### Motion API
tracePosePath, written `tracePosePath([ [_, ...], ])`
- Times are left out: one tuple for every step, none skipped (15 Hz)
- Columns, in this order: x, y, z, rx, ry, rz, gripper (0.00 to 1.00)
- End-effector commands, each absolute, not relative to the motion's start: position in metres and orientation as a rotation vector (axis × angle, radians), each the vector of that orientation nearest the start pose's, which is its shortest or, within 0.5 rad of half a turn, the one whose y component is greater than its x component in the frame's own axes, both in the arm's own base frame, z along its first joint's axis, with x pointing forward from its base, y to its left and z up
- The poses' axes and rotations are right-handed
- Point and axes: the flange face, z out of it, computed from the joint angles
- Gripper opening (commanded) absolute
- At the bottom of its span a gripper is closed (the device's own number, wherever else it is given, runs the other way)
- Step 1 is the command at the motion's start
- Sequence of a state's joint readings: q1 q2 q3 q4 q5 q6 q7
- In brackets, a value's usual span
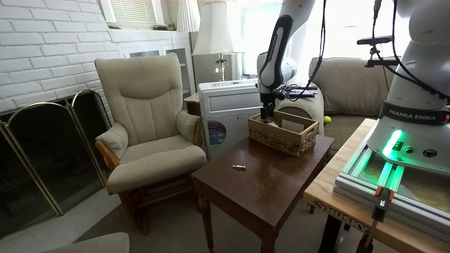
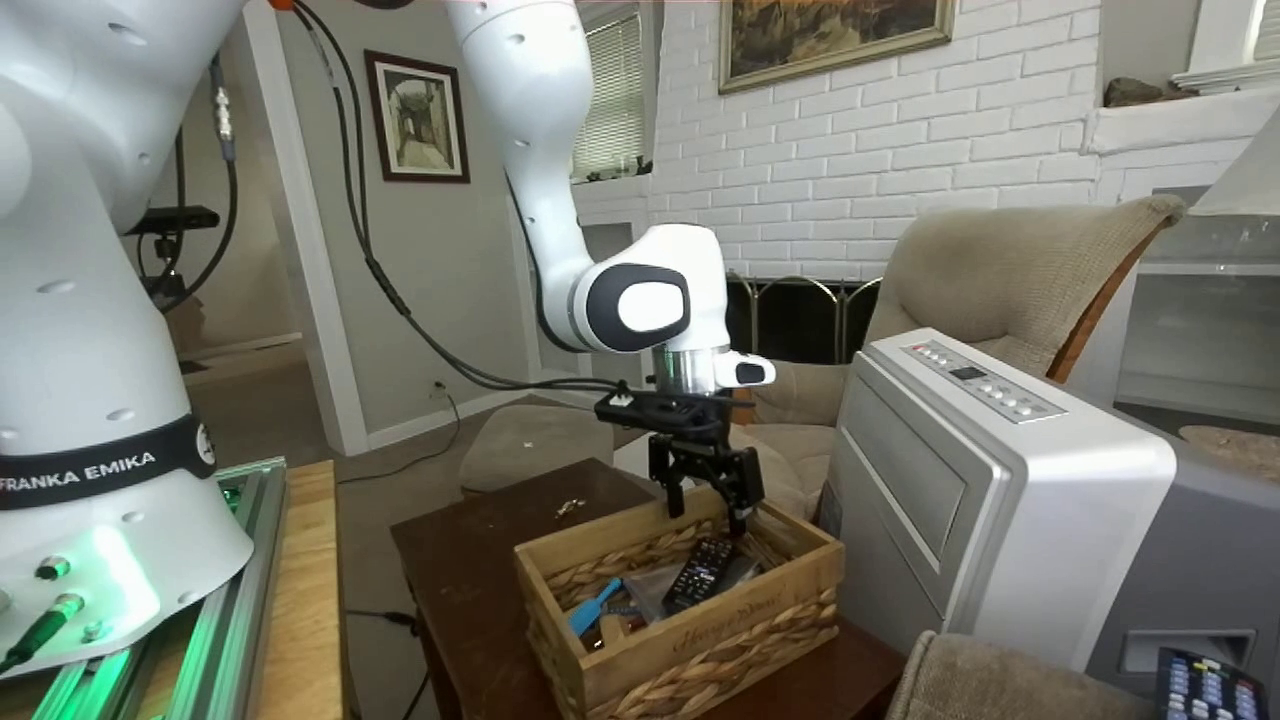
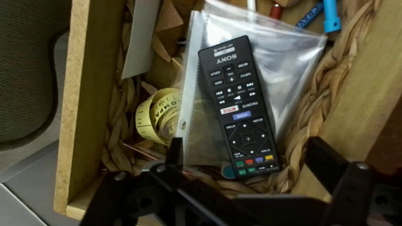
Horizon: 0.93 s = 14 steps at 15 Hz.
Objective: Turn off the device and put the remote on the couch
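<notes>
slanting steeply in wrist view, black remote [image 3: 239, 106], sony end upper left

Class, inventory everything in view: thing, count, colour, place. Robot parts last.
Rectangular wooden table: one, dark brown, foreground
Small metallic piece: one, gold, on table
Woven wooden basket: one, tan, on table
Slim plastic Sony remote: one, black, in basket
Flat plastic sleeve: one, clear, beneath Sony remote
Coiled measuring tape: one, yellow, in basket
Other oddments: several, mixed, in basket, partly hidden
Boxy panelled appliance: one, whitish, beside table
Wide upholstered couch: one, tan, background
Buttoned remote: at least one, black, on couch arm
Small round ball: one, yellowish, on couch
Padded wooden armchair: one, cream, beside appliance
Shaded lamps: two, white, behind appliance
Wooden bench: one, tan, beside table
Jointed Panda arm: one, white, on bench
Gripping pincer: one, black, over basket, open
</notes>
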<state>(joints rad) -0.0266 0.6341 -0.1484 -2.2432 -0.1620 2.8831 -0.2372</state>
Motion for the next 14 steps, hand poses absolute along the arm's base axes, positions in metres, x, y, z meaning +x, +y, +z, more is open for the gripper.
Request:
tracePosePath([
  [0.527, -0.086, 0.071, -3.257, -0.439, 0.087, 1.00],
  [0.529, -0.086, 0.068, -3.256, -0.439, 0.078, 1.00],
  [0.531, -0.085, 0.065, -3.256, -0.443, 0.075, 1.00],
  [0.532, -0.086, 0.064, -3.251, -0.452, 0.079, 1.00],
  [0.533, -0.087, 0.063, -3.253, -0.453, 0.081, 1.00],
  [0.533, -0.088, 0.062, -3.256, -0.450, 0.086, 1.00],
  [0.533, -0.089, 0.062, -3.255, -0.445, 0.096, 1.00],
  [0.534, -0.091, 0.061, -3.255, -0.440, 0.096, 1.00],
  [0.534, -0.094, 0.061, -3.251, -0.433, 0.104, 1.00],
  [0.535, -0.096, 0.060, -3.250, -0.421, 0.112, 1.00],
  [0.535, -0.098, 0.060, -3.241, -0.411, 0.122, 1.00],
  [0.535, -0.101, 0.062, -3.211, -0.409, 0.157, 1.00],
  [0.535, -0.103, 0.063, -3.177, -0.418, 0.198, 1.00],
  [0.536, -0.105, 0.062, -3.156, -0.425, 0.227, 1.00],
])
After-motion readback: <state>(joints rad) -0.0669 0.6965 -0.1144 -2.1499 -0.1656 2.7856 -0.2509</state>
